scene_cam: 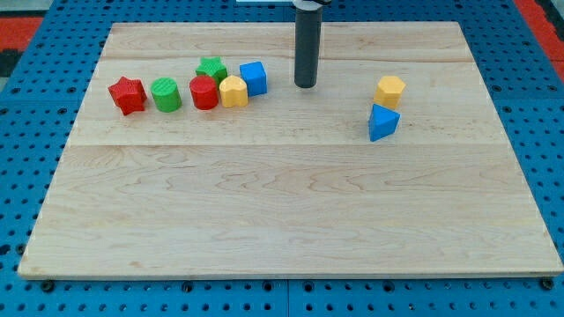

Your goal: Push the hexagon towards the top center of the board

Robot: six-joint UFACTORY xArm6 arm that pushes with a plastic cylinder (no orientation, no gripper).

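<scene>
The yellow hexagon (pixel 389 90) sits on the wooden board (pixel 282 202) at the view's upper right, just above a blue triangle (pixel 382 122). My tip (pixel 305 85) stands at the view's top centre, about a hundred pixels left of the hexagon and not touching any block. The blue cube (pixel 254 77) lies a short way to the left of my tip.
A cluster lies at the upper left: red star (pixel 128 94), green cylinder (pixel 165 94), red cylinder (pixel 204 92), yellow rounded block (pixel 233 91) and green star (pixel 211 69) behind them. A blue pegboard (pixel 26 132) surrounds the board.
</scene>
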